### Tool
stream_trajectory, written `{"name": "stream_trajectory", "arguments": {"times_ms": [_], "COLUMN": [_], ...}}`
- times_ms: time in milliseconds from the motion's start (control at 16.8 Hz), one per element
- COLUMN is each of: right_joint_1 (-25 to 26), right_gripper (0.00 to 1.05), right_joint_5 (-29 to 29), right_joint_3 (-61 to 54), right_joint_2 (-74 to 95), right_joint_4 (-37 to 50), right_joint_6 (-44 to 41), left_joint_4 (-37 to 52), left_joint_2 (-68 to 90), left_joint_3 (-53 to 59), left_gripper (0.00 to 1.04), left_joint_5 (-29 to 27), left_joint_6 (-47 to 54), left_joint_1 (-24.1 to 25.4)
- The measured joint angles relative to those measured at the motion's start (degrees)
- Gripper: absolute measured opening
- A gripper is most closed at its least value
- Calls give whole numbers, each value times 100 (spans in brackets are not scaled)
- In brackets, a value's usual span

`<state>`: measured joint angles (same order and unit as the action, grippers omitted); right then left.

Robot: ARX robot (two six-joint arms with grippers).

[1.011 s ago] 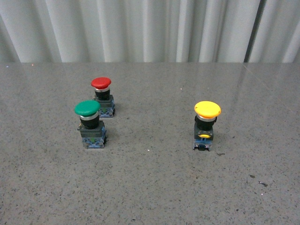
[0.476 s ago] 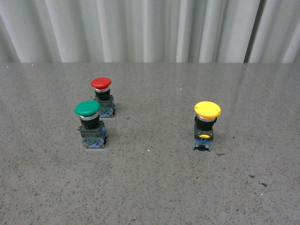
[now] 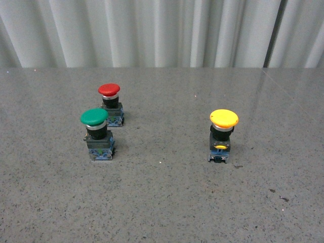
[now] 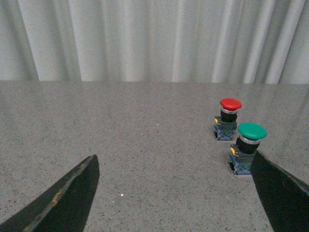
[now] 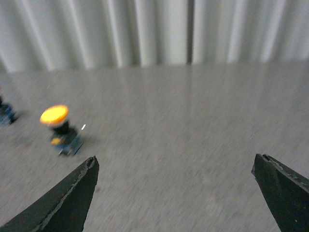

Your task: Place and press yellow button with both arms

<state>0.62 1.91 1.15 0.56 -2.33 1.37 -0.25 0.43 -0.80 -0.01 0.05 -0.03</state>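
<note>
The yellow button (image 3: 223, 132) stands upright on the grey table, right of centre in the front view. It also shows, blurred, in the right wrist view (image 5: 59, 126), beyond one finger. Neither arm shows in the front view. My left gripper (image 4: 175, 162) is open and empty over bare table, its fingers (image 4: 72, 193) wide apart. My right gripper (image 5: 175, 162) is open and empty, with the yellow button well off to one side of its gap.
A green-capped button (image 3: 97, 133) and a red-capped button (image 3: 110, 103) stand close together at the left. In the left wrist view the green one (image 4: 248, 146) sits just beyond one finger, the red one (image 4: 228, 118) behind it. A pleated white curtain (image 3: 162, 30) backs the table.
Nothing has moved in the front view. The right wrist view is motion-blurred now.
</note>
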Motion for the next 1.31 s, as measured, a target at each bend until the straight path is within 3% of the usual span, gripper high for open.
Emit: {"name": "stream_trajectory", "arguments": {"times_ms": [59, 178, 416, 535, 714, 952, 1011, 1309], "right_joint_1": [232, 219, -468, -898, -1303, -1510, -1574, -1912], "right_gripper": [98, 98, 98, 98, 98, 98, 93, 40], "right_joint_5": [566, 984, 772, 664, 518, 385, 367, 127], "right_joint_3": [144, 608, 2002, 2662, 3560, 3773, 3790, 4004], "right_joint_2": [291, 1283, 4258, 5696, 7410, 8266, 8312, 8478], "right_joint_4": [-352, 568, 3018, 3578, 3665, 3445, 3394, 3204], "right_joint_6": [352, 916, 804, 608, 326, 4, 4, 11], "left_joint_4": [0, 0, 2, 2, 2, 2, 2, 2], "left_joint_2": [0, 0, 0, 0, 0, 0, 0, 0], "left_joint_3": [0, 0, 0, 0, 0, 0, 0, 0], "left_gripper": [100, 98, 98, 98, 98, 98, 98, 98], "left_joint_5": [0, 4, 0, 0, 0, 2, 0, 2], "left_joint_6": [2, -2, -2, -2, -2, -2, -2, -2], "left_joint_1": [0, 0, 0, 0, 0, 0, 0, 0]}}
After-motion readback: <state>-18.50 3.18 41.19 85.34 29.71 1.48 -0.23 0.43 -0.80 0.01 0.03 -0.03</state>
